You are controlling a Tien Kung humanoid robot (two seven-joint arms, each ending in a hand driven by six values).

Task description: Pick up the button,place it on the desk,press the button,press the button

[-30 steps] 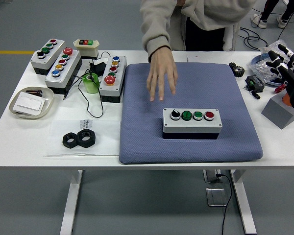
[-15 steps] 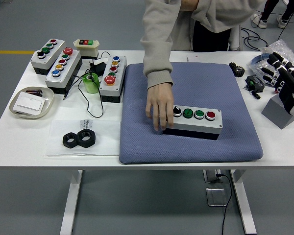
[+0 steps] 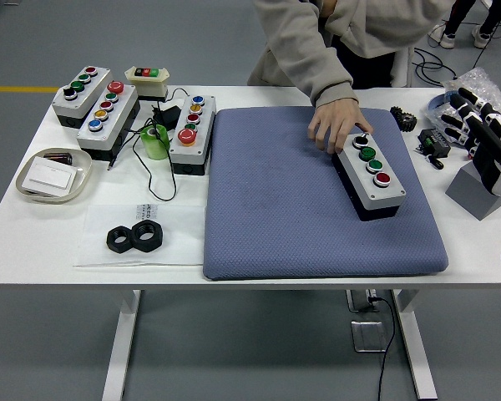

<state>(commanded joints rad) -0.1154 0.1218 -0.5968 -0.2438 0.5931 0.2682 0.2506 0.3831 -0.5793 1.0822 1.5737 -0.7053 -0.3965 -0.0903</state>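
1. Lying across the centre of the white table [image 3: 33, 225]: blue mat [image 3: 275, 217].
2. Now sitting angled at the mat's 2 o'clock: four-button box [image 3: 370, 173], shifted from the centre and turned.
3. Gripping the box's far end: person's hand [image 3: 337, 125]; placement likely unfinished, pressing not started.
4. Waiting at 3 o'clock, cut by the edge: right hand [image 3: 484, 138], fingers partly visible, extended, holding nothing.
5. Staying out of view: left hand.

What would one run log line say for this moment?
person's hand: holding button box end, angled on blue mat | right hand: raised at table edge
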